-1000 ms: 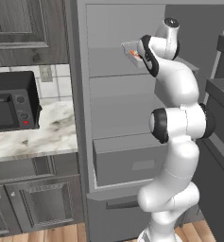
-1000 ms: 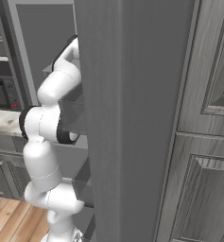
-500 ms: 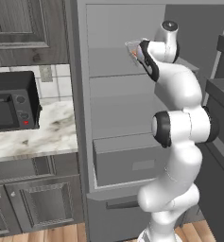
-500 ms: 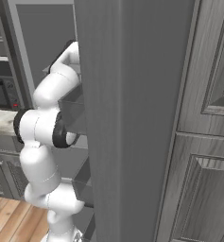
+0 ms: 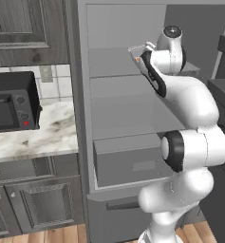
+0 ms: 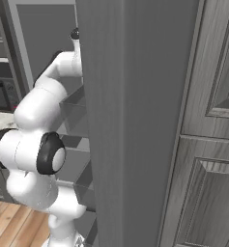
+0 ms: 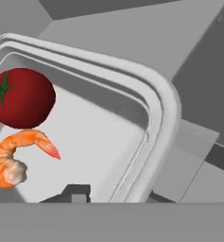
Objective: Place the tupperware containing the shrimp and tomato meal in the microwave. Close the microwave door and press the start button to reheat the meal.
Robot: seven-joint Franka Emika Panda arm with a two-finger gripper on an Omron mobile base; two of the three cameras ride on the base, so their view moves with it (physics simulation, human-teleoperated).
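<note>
The tupperware point(image 7: 156, 108) is a clear greyish tray with a flared rim, and it holds a red tomato point(image 7: 22, 97) and an orange shrimp point(image 7: 14, 158). In the left base view the tupperware point(image 5: 138, 51) hangs tilted just above the fridge's upper shelf, at the end of my arm. My gripper point(image 7: 118, 194) is shut on its near rim, with one fingertip point(image 7: 75, 191) inside the tray and the other outside. My gripper point(image 5: 143, 57) sits high inside the open fridge. The microwave and its door are in view.
The open fridge has glass shelves point(image 5: 128, 102) and a grey drawer point(image 5: 133, 159) below the hand. Its open door point(image 6: 130, 120) blocks most of the right base view. The small black microwave stands on the marble counter point(image 5: 47, 133) to the left, above dark cabinets.
The arm's upper links have swung a little, and the elbow now sits further right. The tupperware stays at the hand by the upper shelf, shifted slightly toward me.
</note>
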